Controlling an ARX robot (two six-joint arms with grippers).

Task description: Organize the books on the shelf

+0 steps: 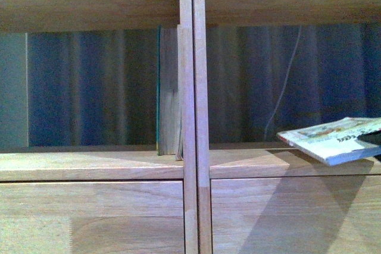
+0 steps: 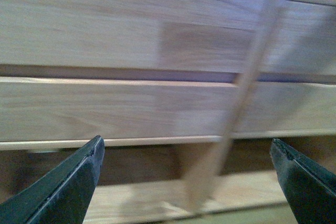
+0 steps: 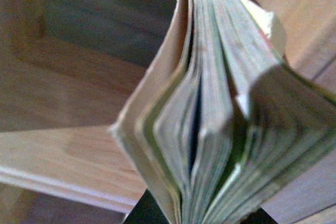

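Note:
The whitish paperback (image 1: 333, 140) with red and coloured print enters the front view from the right edge, lying nearly flat just above the right compartment's shelf board. My right gripper (image 3: 197, 216) is shut on it; in the right wrist view its fanned pages (image 3: 220, 129) fill the frame and hide the jaws. The teal-green book (image 1: 168, 96) stands upright in the left compartment against the doubled central upright (image 1: 193, 111) of the light-wood shelf (image 1: 89, 168). My left gripper (image 2: 186, 177) is open and empty, facing wooden front panels (image 2: 105, 40); it is out of the front view.
A thin white cable (image 1: 284, 81) hangs behind the right compartment against a dark blue curtain (image 1: 89, 87). Drawer-like front panels (image 1: 286, 218) sit below the shelf board. The left wrist view is blurred, with a slanting wooden upright (image 2: 247, 87).

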